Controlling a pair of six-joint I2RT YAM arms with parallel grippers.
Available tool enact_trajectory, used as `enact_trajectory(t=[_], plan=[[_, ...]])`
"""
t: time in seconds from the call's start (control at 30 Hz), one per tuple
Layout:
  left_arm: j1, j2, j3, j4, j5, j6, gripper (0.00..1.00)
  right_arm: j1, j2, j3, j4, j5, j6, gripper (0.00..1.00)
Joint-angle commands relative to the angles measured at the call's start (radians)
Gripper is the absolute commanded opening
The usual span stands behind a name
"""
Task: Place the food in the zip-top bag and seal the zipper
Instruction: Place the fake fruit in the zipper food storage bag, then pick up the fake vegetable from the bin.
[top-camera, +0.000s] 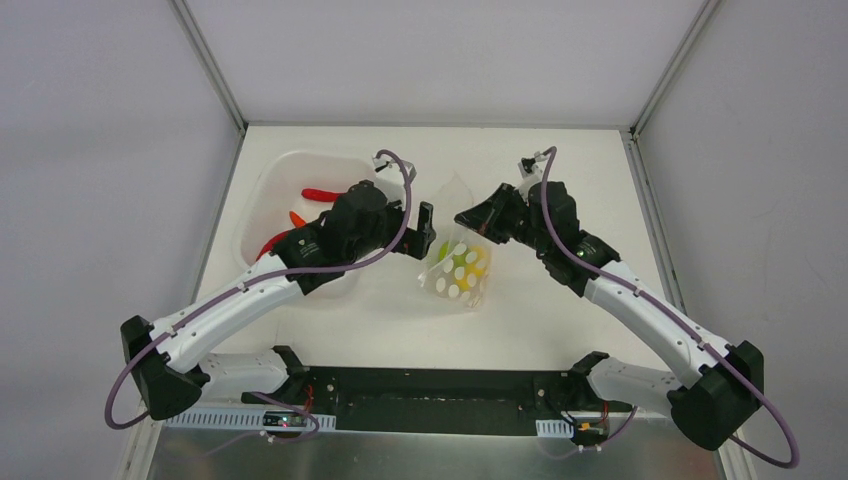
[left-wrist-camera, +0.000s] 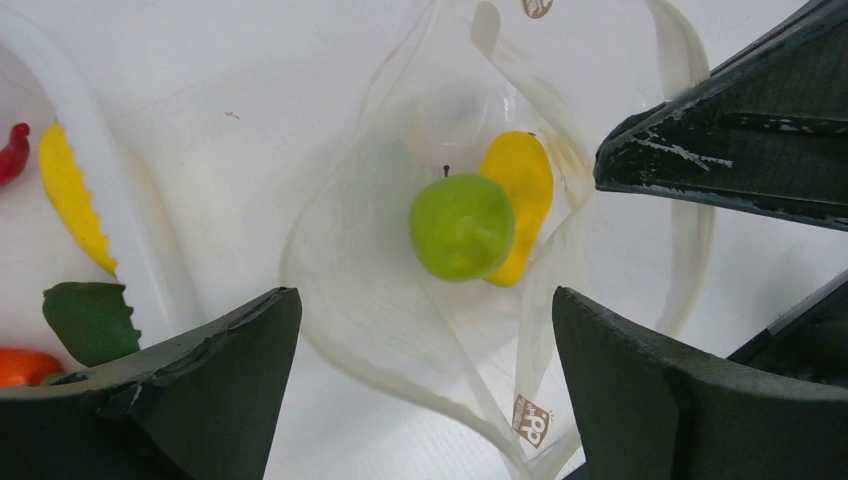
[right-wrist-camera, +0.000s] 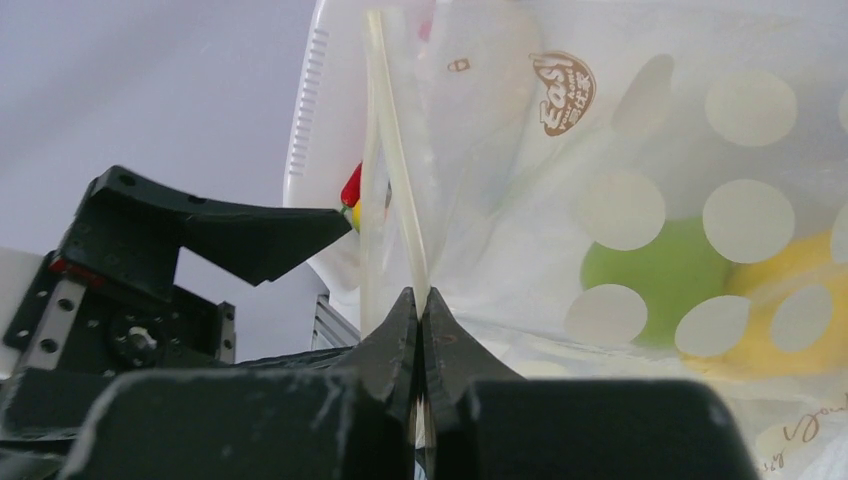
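Observation:
The clear dotted zip-top bag (top-camera: 458, 262) stands in the middle of the table with its mouth held open. My right gripper (top-camera: 468, 217) is shut on one edge of the bag's zipper strip (right-wrist-camera: 398, 200). Inside the bag lie a green apple (left-wrist-camera: 462, 226) and a yellow fruit (left-wrist-camera: 520, 195); both show between the dots in the right wrist view, the apple (right-wrist-camera: 665, 265) left of the yellow fruit (right-wrist-camera: 790, 330). My left gripper (top-camera: 425, 232) is open and empty, just above the bag's open mouth (left-wrist-camera: 420, 300). More food lies in the white tub (top-camera: 275, 180).
The white tub at back left holds red pieces (top-camera: 320, 193), a yellow corn-like piece (left-wrist-camera: 72, 195), a dark green piece (left-wrist-camera: 92, 318) and an orange piece (left-wrist-camera: 25, 365). My right gripper's fingers (left-wrist-camera: 730, 140) show in the left wrist view.

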Motion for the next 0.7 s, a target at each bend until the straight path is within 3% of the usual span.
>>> enact_trajectory(t=[0.0, 0.13, 0.27, 0.37, 0.43, 0.5, 0.67], plan=[[-0.008, -0.084, -0.004, 0.04, -0.047, 0.014, 0.99, -0.005, -0.074, -0.043, 0.1, 0.107, 0.036, 0.0], [-0.007, -0.147, -0.054, 0.061, -0.143, 0.003, 0.99, -0.007, -0.164, -0.131, 0.217, 0.15, 0.039, 0.0], [-0.006, -0.203, -0.118, 0.064, -0.295, -0.006, 0.99, -0.008, -0.132, -0.09, 0.202, -0.024, -0.075, 0.0], [0.001, -0.221, -0.14, 0.027, -0.414, -0.022, 0.99, -0.007, -0.129, -0.07, 0.131, 0.069, -0.024, 0.0], [0.02, -0.218, -0.134, -0.028, -0.466, -0.045, 0.99, -0.008, -0.178, -0.149, 0.249, 0.083, -0.027, 0.0], [0.051, -0.22, -0.137, -0.067, -0.476, -0.074, 0.99, -0.008, -0.204, -0.18, 0.287, 0.105, -0.048, 0.0], [0.192, -0.226, -0.16, -0.12, -0.4, -0.143, 0.99, -0.007, -0.165, -0.129, 0.16, 0.13, -0.069, 0.0]])
